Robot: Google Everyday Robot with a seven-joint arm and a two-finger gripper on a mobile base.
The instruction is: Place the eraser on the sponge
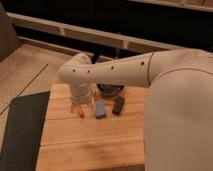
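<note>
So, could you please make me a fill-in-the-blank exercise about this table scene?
1. The sponge lies between the stick-like tool and the black ____.
2. The sponge's colour is ____.
3. The claw hangs over the table, closest to the ____ stick-like tool.
4. Behind the eraser stands a dark round ____.
Missing words: eraser; blue; orange-red; bowl.

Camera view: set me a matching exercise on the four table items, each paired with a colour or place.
1 eraser
2 sponge
3 orange-red tool
4 bowl

A behind the others, under the arm
B closest to the gripper, which hangs well above it
C blue, between two items
D black, beside the sponge, not on it

Pairs: 1-D, 2-C, 3-B, 4-A
</note>
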